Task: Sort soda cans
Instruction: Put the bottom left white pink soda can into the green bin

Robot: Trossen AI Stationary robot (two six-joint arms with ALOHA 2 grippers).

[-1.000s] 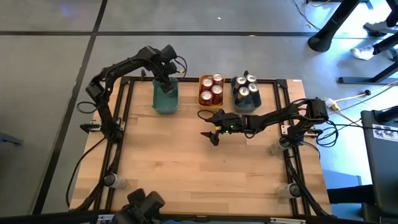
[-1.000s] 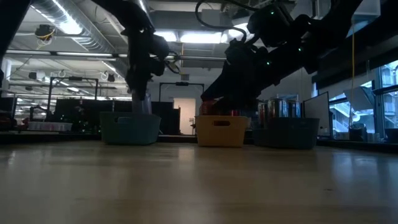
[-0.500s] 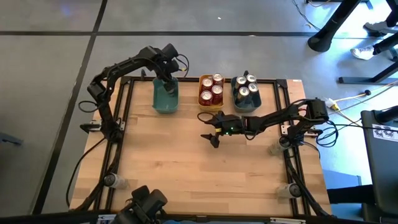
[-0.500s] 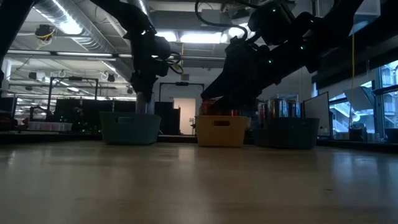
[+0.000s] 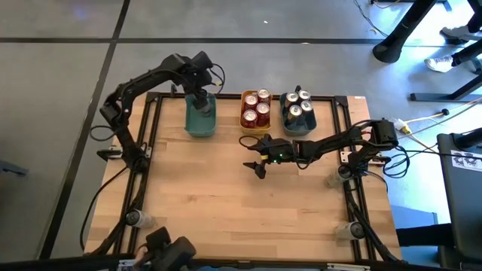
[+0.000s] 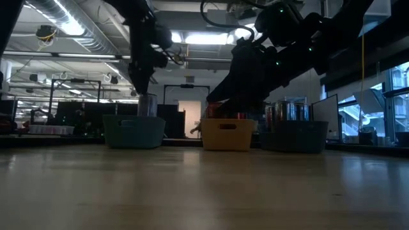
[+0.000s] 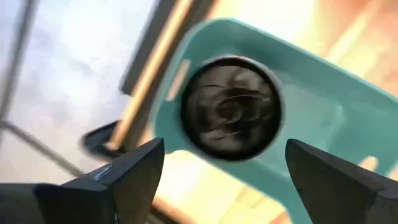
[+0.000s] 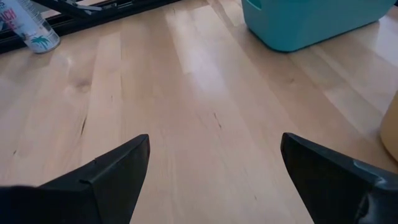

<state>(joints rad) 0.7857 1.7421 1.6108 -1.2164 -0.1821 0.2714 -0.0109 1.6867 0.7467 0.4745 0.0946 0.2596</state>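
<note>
Now the left gripper (image 5: 199, 93) hangs over the teal bin (image 5: 200, 124) at the far side of the table. In its wrist view its two fingers (image 7: 127, 176) stand wide apart, and a dark can (image 7: 231, 109) sits between them but farther off, down inside the bin; they do not touch it. The low view shows a can (image 6: 147, 104) rising above the bin's rim, just under that gripper.

At 3 o'clock of the teal bin, the yellow bin (image 5: 256, 123) holds red cans (image 5: 257, 108), and the grey bin (image 5: 298, 124) holds silver-topped cans (image 5: 298, 106).

The right gripper (image 5: 256, 163) waits at 6 o'clock of the yellow bin, fingers spread and holding nothing. The wooden table (image 5: 226, 211) is bare in the middle.
</note>
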